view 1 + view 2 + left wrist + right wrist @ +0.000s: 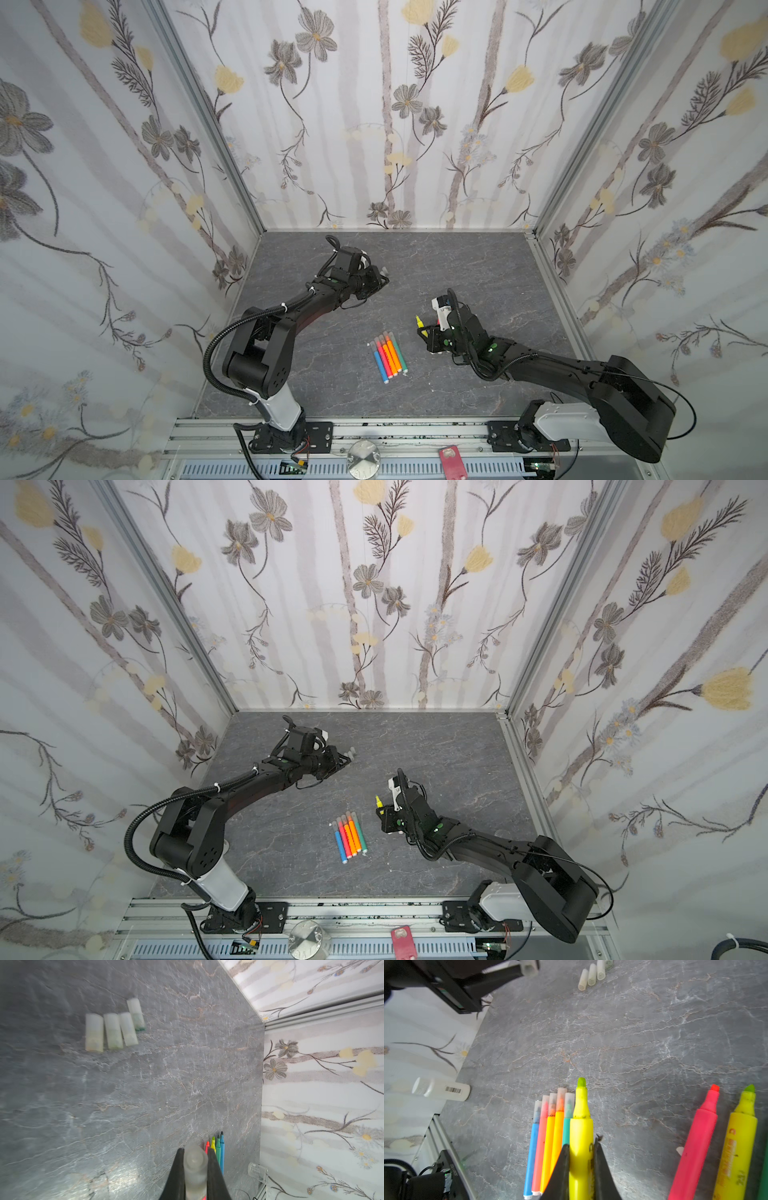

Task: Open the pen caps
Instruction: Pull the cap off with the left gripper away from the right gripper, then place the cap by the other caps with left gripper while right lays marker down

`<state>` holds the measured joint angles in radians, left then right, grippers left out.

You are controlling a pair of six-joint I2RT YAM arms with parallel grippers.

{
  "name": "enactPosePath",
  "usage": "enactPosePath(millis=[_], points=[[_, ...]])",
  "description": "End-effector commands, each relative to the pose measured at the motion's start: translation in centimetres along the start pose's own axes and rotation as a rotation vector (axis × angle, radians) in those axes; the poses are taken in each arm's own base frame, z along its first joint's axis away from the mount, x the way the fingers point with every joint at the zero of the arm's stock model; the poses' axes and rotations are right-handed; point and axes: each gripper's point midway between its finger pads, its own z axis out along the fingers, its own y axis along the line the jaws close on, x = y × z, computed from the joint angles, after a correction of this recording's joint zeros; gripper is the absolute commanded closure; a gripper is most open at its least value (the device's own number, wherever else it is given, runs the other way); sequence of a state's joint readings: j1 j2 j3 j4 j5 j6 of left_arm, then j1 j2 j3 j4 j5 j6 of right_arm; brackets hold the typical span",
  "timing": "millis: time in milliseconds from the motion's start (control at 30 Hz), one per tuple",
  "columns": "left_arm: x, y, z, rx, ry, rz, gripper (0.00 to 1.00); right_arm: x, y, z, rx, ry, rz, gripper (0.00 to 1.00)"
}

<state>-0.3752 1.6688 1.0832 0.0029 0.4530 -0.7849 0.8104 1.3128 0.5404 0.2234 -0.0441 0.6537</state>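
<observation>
The left pincer [195,1152] is pinched on a freed pen cap [195,1169], well beyond the row of capped pens [388,357], toward the back wall [374,124]. The right pincer [581,1142] clamps the bared yellow pen [581,1109] just beside that row. My advice: bring the cap down flat onto the tabletop [633,1043] beside the four loose caps [112,1028] beyond the capped row. Release it low so that it cannot roll. Lay the yellow pen with the uncapped pens [699,1126] on its side away from the row.

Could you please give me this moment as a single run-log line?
left claw: shut on cap | right claw: shut on yellow pen, uncapped | table: four loose caps, five capped pens
</observation>
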Motion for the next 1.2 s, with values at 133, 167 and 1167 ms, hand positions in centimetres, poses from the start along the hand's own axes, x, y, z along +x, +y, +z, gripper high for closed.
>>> enactPosePath(millis=[133,167,1167], points=[[-1.4,3.1,-3.3,-0.068,-0.038,0.041,1.00,0.3,-4.3,1.4,0.255,0.016,0.038,1.00],[-1.5,3.7,-3.8,-0.079,-0.041,0.040,1.00,0.8,-4.0,1.7,0.273,0.027,0.023,1.00],[-0.7,9.7,-7.2,-0.124,-0.071,-0.020,1.00,2.1,-9.0,2.9,0.684,0.059,-0.030,0.84]])
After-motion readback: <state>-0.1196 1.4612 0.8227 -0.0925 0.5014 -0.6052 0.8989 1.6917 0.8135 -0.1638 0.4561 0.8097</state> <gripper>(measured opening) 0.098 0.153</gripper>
